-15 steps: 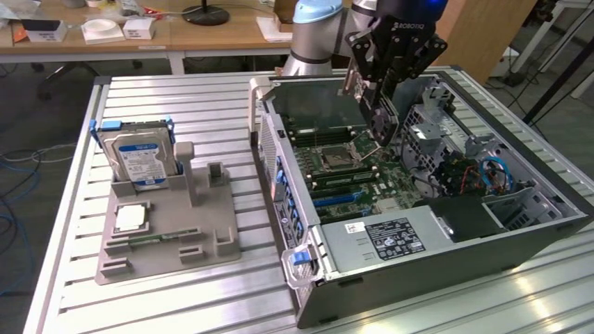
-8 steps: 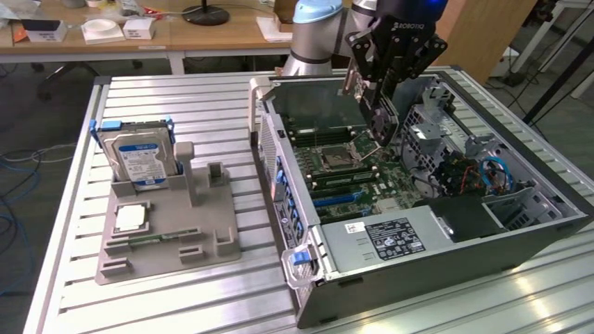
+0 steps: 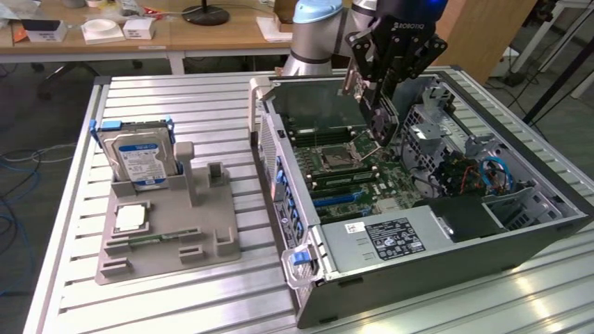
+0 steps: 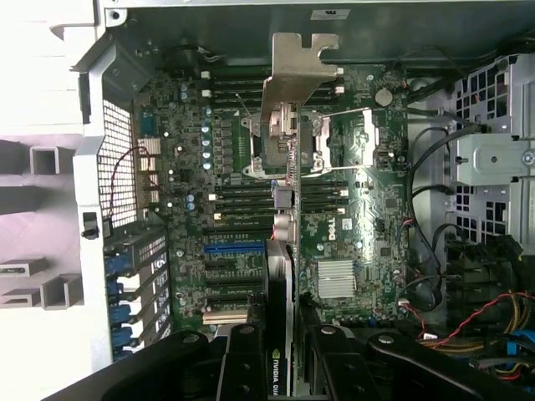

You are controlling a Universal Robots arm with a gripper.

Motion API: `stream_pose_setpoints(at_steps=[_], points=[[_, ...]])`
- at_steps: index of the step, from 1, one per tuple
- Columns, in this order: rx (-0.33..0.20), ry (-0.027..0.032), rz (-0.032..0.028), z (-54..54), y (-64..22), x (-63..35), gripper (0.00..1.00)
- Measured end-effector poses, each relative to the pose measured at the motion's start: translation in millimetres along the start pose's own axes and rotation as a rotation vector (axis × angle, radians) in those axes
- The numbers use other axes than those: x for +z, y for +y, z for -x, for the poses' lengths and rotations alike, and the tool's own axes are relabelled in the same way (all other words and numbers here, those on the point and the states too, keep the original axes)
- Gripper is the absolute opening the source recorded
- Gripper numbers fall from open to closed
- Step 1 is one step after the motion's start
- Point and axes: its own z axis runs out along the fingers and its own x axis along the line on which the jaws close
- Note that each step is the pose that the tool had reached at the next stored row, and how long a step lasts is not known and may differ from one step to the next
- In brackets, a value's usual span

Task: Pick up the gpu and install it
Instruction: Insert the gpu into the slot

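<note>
My gripper [image 3: 377, 85] hangs over the open computer case [image 3: 519, 233], shut on the gpu [image 3: 380, 122]. The gpu is a thin black card held on edge, pointing down toward the motherboard [image 3: 357, 170] and still above it. In the wrist view the gpu [image 4: 282, 251] runs edge-on from my fingers [image 4: 242, 368] out to its grey metal bracket [image 4: 297, 67], over the CPU socket area. The blue expansion slots [image 4: 227, 248] lie to one side of the card, apart from it.
A grey parts holder [image 3: 213, 243] at the exterior view's left carries a silver hard drive [image 3: 139, 158], a CPU [image 3: 130, 218] and a green memory stick [image 3: 153, 238]. Inside the case are the power supply [image 3: 390, 240], drive cage [image 4: 493, 159] and loose cables [image 3: 487, 174].
</note>
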Motion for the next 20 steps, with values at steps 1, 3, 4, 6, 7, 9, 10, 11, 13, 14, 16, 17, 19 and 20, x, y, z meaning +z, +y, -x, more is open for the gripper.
stream_pose_setpoints(at_steps=[1,3,4,6,7,9,10,11,13,14,16,17,19,20], points=[[-0.005,0.0001,0.0000,0.0,0.0,0.0,0.26],[-0.018,0.0002,0.0005,0.1,0.0,0.1,0.26],[-0.026,0.0002,0.0006,0.3,0.0,0.1,0.26],[-0.040,0.0002,0.0011,2.0,0.1,0.2,0.26],[-0.047,0.0003,0.0011,3.3,0.2,0.2,0.26],[-0.063,0.0005,0.0014,5.4,0.3,0.2,0.26],[-0.072,0.0006,0.0017,6.2,0.4,0.3,0.26],[-0.082,0.0007,0.0019,6.9,0.4,0.3,0.26],[-0.102,0.0009,0.0024,8.2,0.5,0.3,0.26],[-0.112,0.0010,0.0026,8.7,0.5,0.4,0.26],[-0.134,0.0011,0.0032,9.8,0.6,0.5,0.26],[-0.144,0.0012,0.0033,10.3,0.7,0.5,0.26],[-0.164,0.0014,0.0038,11.2,0.7,0.6,0.26],[-0.175,0.0015,0.0041,11.5,0.7,0.6,0.26]])
